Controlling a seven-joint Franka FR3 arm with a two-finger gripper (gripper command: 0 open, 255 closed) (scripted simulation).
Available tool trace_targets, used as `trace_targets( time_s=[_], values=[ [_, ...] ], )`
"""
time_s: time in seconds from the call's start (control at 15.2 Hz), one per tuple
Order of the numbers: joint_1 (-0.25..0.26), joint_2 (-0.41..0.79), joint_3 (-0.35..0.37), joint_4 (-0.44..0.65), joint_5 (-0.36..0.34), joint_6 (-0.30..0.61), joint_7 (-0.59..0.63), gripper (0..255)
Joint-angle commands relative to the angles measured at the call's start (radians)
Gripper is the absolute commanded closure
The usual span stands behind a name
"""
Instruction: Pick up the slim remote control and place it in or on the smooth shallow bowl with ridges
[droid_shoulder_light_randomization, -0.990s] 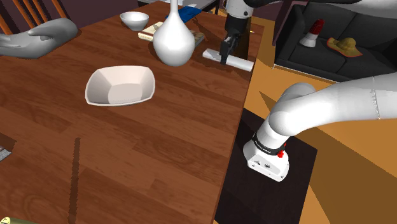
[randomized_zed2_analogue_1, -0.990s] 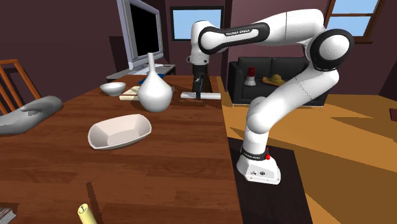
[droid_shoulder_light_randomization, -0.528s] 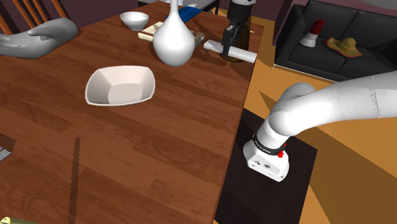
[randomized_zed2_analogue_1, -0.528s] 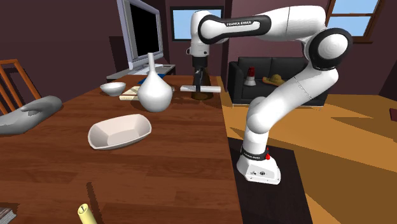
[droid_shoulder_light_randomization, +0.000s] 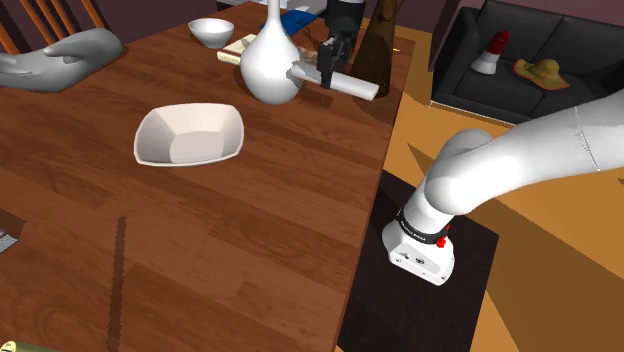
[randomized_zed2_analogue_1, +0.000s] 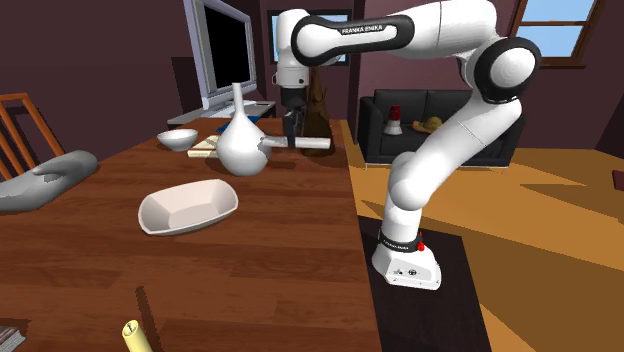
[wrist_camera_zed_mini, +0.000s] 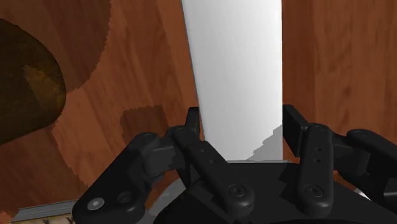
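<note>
Plainly the wrist view shows claw (wrist_camera_zed_mini: 240, 124) clamped on white remote (wrist_camera_zed_mini: 232, 70) (shoulder view: vase (droid_shoulder_light_randomization: 272, 65) just beside)

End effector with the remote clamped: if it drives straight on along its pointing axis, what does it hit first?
The brown wooden tabletop: the end effector points straight down at bare wood, with only the slim white remote control it clasps in between. How far above the wood it hangs is unclear.
</note>
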Motion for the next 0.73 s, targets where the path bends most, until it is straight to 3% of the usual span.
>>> trace_targets(
  time_s=[0.0, 0.66],
  values=[
    [0.012, 0.043, 0.031, 0.033, 0.018, 0.012, 0.037, 255],
    [0.062, 0.311, 0.199, 0.260, 0.058, 0.065, 0.246, 255]
  ],
)
